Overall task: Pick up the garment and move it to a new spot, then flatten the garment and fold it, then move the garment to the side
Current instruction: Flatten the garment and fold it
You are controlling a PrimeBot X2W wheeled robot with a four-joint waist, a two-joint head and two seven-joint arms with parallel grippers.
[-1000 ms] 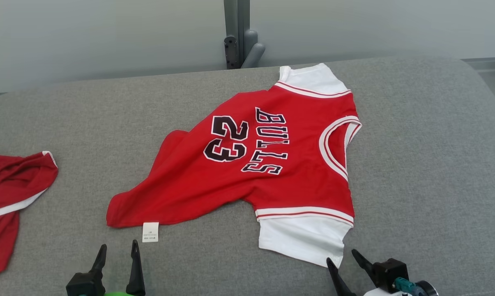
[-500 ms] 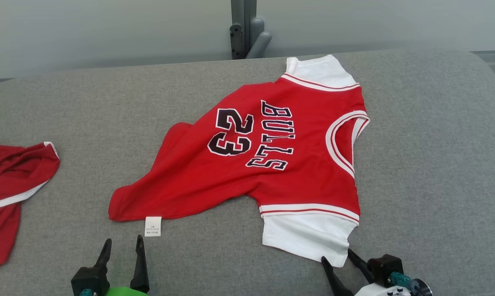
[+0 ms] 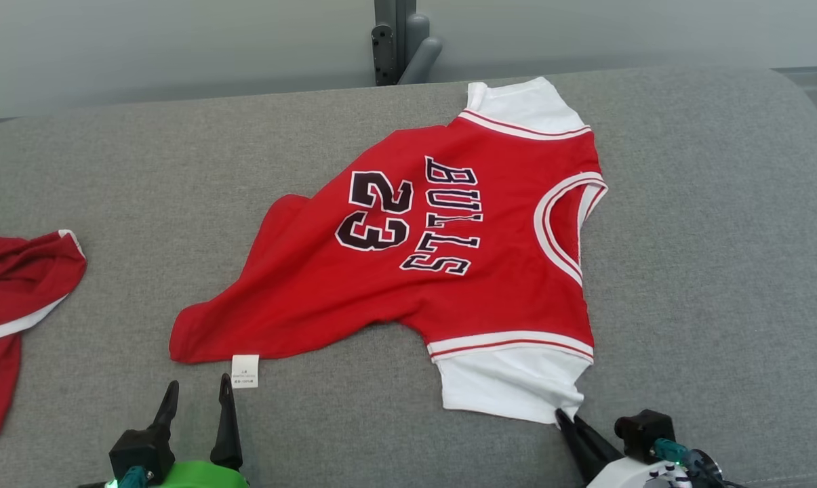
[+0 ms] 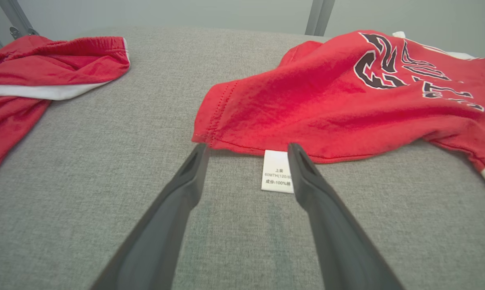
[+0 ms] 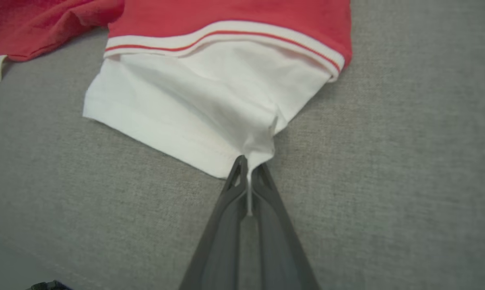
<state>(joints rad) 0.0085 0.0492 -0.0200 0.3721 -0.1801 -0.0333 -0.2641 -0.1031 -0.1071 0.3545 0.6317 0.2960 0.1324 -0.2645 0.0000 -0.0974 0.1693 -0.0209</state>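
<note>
Red Bulls 23 jersey [image 3: 449,298] lies spread, partly rumpled, mid-surface on the grey cushion [image 3: 686,271]. Right gripper [image 3: 564,417] at the jersey's 5 o'clock: fingers together, pinching the corner of the white sleeve [image 3: 503,390]. Left gripper [image 3: 198,381] at 7 o'clock, fingers apart, tips near the care label [image 3: 245,371], holding nothing. Red shorts [image 3: 15,285] at 9 o'clock, well apart.

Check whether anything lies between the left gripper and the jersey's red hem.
Nothing visible does. The open left gripper points at the jersey hem over bare grey cushion; only the jersey's own white label lies near its fingertips.
</note>
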